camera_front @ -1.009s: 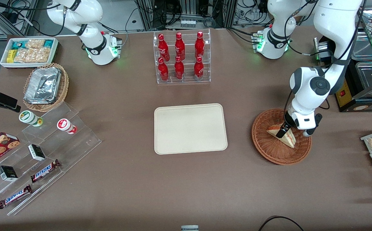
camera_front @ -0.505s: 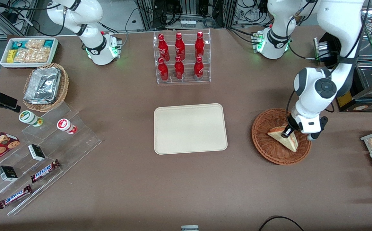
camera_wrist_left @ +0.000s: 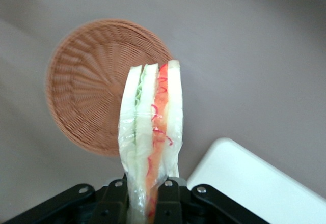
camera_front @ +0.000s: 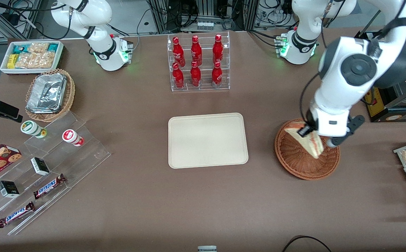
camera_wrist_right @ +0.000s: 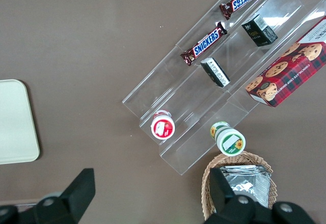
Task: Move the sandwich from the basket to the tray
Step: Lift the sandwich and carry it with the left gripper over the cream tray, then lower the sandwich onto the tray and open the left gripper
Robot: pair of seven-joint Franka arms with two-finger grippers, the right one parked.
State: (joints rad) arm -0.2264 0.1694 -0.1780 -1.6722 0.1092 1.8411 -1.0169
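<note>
So the claw (camera_front: 306, 131) is clamped on the sandwich (camera_front: 308, 141), and compared with a second ago it's come up: the wedge was lying in the basket (camera_front: 295, 162) and now hangs clear above it, the basket (camera_wrist_left: 97, 81) sitting empty below. The grab looks done, so carrying is next. The tray (camera_front: 208, 140) sits in the middle of the table (camera_front: 153, 203), between the two arms, with nothing on it. The arm is raised well over the basket, wrist pointing down.
</note>
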